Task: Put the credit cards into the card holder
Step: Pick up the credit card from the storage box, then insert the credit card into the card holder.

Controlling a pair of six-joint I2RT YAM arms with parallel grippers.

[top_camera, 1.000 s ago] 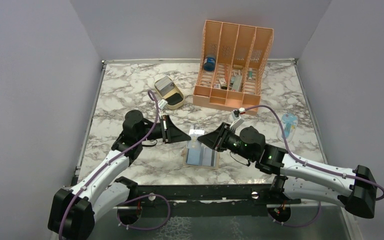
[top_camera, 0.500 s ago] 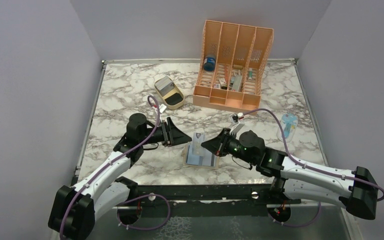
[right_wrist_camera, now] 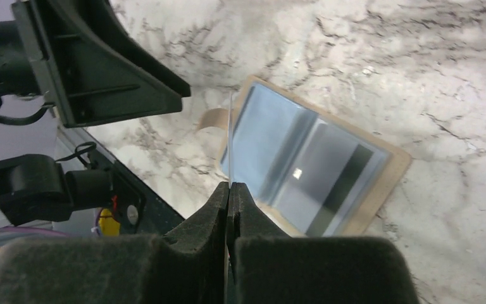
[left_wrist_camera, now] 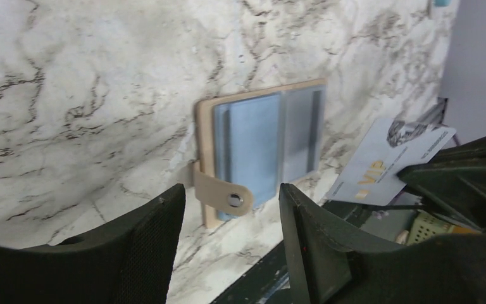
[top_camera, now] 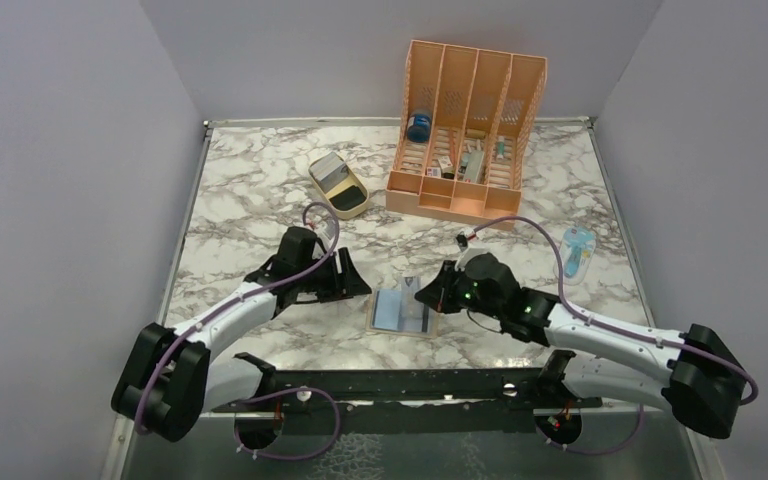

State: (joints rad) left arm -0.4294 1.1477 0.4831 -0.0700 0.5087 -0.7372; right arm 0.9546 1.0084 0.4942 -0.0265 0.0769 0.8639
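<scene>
The right pincer (right_wrist_camera: 229, 190) pinches a card (left_wrist_camera: 389, 161) edge-on over the open wallet (top_camera: 402, 312) on the bench (top_camera: 260, 190). The left pincer (left_wrist_camera: 228, 196) gapes wide and empty beside the wallet.

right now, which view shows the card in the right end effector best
Left wrist: it shows the card face-on, pale with VIP lettering. Right wrist sees it edge-on, a thin line in the shut right end effector. Top external shows only a small pale rectangle over the card holder.
</scene>
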